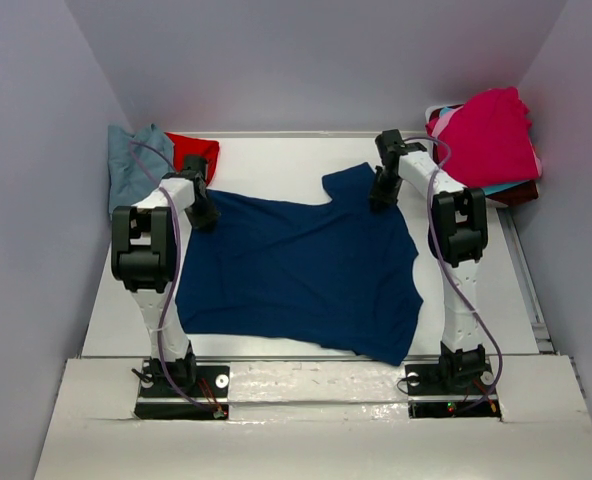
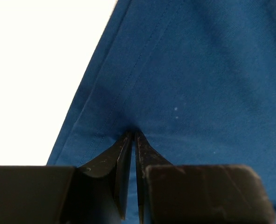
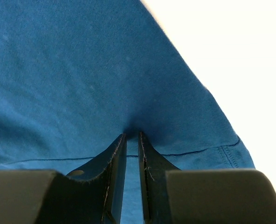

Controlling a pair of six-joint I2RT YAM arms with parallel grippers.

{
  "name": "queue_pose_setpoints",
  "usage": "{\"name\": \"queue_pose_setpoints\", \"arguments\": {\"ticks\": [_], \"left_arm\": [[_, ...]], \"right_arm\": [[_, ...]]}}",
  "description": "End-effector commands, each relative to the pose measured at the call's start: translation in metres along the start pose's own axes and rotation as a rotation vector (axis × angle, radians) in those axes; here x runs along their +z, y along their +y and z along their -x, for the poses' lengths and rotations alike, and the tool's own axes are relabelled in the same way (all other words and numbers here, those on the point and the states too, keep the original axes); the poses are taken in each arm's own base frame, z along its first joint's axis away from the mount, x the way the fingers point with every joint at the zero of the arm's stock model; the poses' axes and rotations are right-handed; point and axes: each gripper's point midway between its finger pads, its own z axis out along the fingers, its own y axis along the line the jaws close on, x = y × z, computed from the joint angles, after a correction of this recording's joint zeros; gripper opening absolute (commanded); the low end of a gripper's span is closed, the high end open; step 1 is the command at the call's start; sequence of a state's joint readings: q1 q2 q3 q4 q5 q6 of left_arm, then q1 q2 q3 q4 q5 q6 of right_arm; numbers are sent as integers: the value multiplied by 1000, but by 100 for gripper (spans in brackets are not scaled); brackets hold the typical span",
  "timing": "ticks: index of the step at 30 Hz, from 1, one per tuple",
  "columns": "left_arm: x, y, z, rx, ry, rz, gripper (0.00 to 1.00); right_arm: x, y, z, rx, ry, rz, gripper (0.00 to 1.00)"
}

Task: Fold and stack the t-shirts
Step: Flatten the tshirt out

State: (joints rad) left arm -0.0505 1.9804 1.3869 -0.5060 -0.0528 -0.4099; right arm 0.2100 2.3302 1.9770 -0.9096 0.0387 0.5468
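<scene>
I count six tees that I can tell apart from the overhead camera, and only one of them is being handled. The navy t-shirt [image 1: 296, 265] lies spread across the middle of the desk [image 1: 276, 160], mostly flat, with a sleeve poking out at the far right and its near right corner reaching the desk's near edge.

Two arms are on it, one at each far corner. The left arm [image 1: 146, 245] reaches to the shirt's far left corner. The left jaws are pressed nearly together on a pinch of navy cloth beside a stitched hem — my left wrist camera shows the fabric puckering right at the tips. The right arm [image 1: 458, 225] reaches to the far right, by the sleeve. The right jaws are drawn just as narrow on their own pinch of the same shirt, near a hemmed edge with bare desk beyond it.

The other five sit apart from it, though the red one nearly touches it. Two lie at the far left of the desk: one blue-grey tee [image 1: 131, 165] against the wall and one red tee [image 1: 194, 152] just beside it. Three make a pile at the far right — a magenta tee [image 1: 491, 135] on top, with slivers of a turquoise tee [image 1: 506, 187] and a maroon tee [image 1: 521, 195] showing beneath. I cannot tell how those lower two are folded.
</scene>
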Motion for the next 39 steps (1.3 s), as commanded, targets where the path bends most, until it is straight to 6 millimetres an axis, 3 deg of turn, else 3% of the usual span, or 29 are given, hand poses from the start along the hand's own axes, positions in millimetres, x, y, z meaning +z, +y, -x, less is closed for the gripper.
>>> {"name": "queue_pose_setpoints", "arguments": {"ticks": [1,13,17,22,25,31,39], "left_arm": [[-1,22,-34,3,87,66,21],[-4,41,-46,-30,98,68,21],[-3,35,-40,-27,96,46,21],[-1,25,-26,-20,83,22,29],[-1,17,-16,-22,78,3,32],[4,10,-3,-23,69,-5,32],[12,0,0,-25,95,-37,32]], "right_arm": [[10,-41,7,42,10,-122,23],[9,-50,10,56,20,-103,23],[6,-33,11,32,29,-8,26],[-13,-17,21,7,-5,83,44],[-18,-12,22,-8,0,109,49],[-15,-10,16,-19,19,130,50],[-10,-6,18,-27,23,144,50]]}}
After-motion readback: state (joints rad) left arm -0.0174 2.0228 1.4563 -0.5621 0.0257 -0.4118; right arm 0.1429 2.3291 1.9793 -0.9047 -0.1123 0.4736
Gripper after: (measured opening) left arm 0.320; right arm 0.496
